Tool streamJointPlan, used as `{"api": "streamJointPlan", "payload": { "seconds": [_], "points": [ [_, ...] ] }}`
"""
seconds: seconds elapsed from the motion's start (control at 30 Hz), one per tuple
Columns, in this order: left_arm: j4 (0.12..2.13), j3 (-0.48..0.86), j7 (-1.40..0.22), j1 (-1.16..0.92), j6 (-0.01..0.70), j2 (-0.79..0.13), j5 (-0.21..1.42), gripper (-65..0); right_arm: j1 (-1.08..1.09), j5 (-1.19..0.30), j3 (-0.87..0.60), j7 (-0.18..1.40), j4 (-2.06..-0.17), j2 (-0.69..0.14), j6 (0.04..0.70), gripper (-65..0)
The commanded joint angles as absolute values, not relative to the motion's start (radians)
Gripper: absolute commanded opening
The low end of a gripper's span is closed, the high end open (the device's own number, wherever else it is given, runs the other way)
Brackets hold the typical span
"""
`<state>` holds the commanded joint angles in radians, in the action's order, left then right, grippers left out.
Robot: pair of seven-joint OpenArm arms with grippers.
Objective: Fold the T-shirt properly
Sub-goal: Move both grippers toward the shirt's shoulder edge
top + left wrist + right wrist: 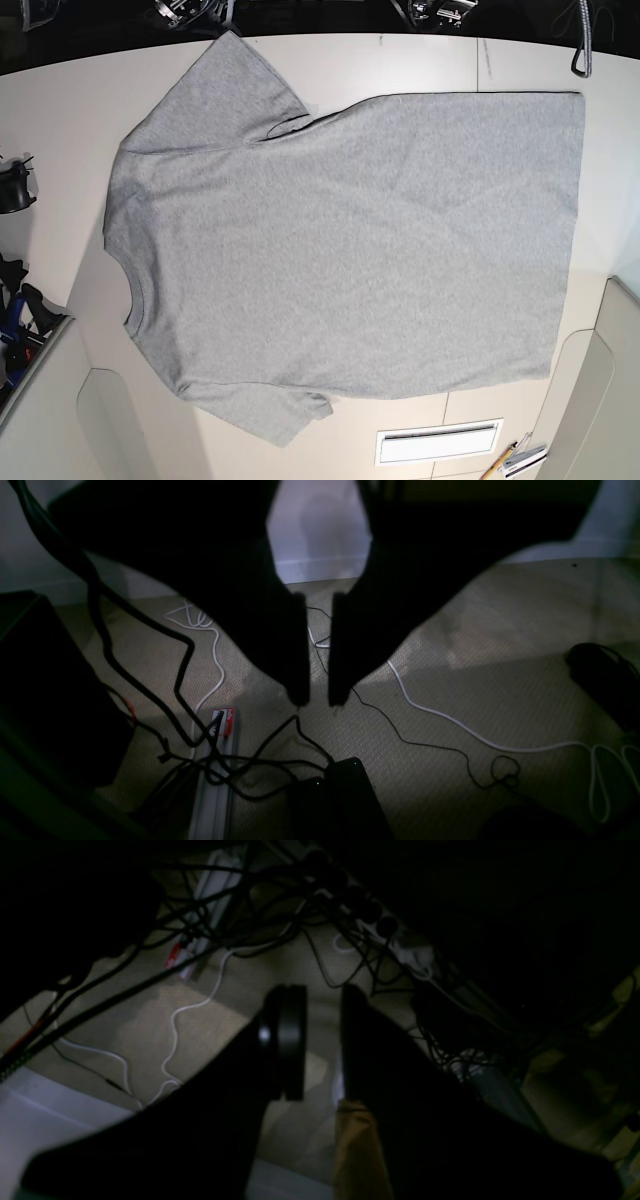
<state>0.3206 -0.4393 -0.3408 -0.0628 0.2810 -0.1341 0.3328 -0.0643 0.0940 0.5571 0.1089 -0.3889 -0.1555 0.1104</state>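
Lying flat: one T-shirt [350, 240] on table [420, 62]; two tools, left [318, 700] and right [322, 995], both nearly shut, empty.

T-shirt [350, 250] flat on table [420, 60] (neck at left).

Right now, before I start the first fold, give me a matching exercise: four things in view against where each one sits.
Things
1. ribbed round neck of the heather-grey cotton T-shirt
2. straight bottom hem of that shirt
3. white slotted rectangular panel
4. black left gripper

Places
A. over beige carpet strewn with loose cables, holding nothing
B. right side of the base view
C. left side of the base view
D. below the shirt, near the base view's bottom edge

Pairs: 1-C, 2-B, 3-D, 4-A
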Motion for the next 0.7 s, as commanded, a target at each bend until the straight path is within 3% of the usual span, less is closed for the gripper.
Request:
{"api": "streamJointPlan", "payload": {
  "seconds": [0.1, 0.17, 0.33, 0.57, 0.7],
  "points": [
    [0.321, -0.439, -0.341, -0.088, 0.383, -0.158, 0.334, -57.7, -0.082, 0.094, 0.558, 0.110, -0.391, -0.174, 0.112, -54.0],
    [0.329, -0.439, -0.340, -0.114, 0.413, -0.179, 0.334, -57.7, -0.103, 0.094, 0.558, 0.110, -0.397, -0.195, 0.112, -54.0],
    [0.436, -0.439, -0.348, -0.218, 0.413, -0.259, 0.399, -57.7, -0.208, 0.078, 0.558, 0.110, -0.498, -0.274, 0.112, -54.0],
    [0.736, -0.427, -0.427, -0.435, 0.408, -0.356, 0.491, -57.7, -0.421, 0.014, 0.558, 0.113, -0.798, -0.434, 0.112, -54.0],
    [0.918, -0.297, -0.461, -0.595, 0.389, -0.376, 0.511, -57.7, -0.550, -0.035, 0.556, 0.197, -0.993, -0.529, 0.111, -54.0]
  ]
}}
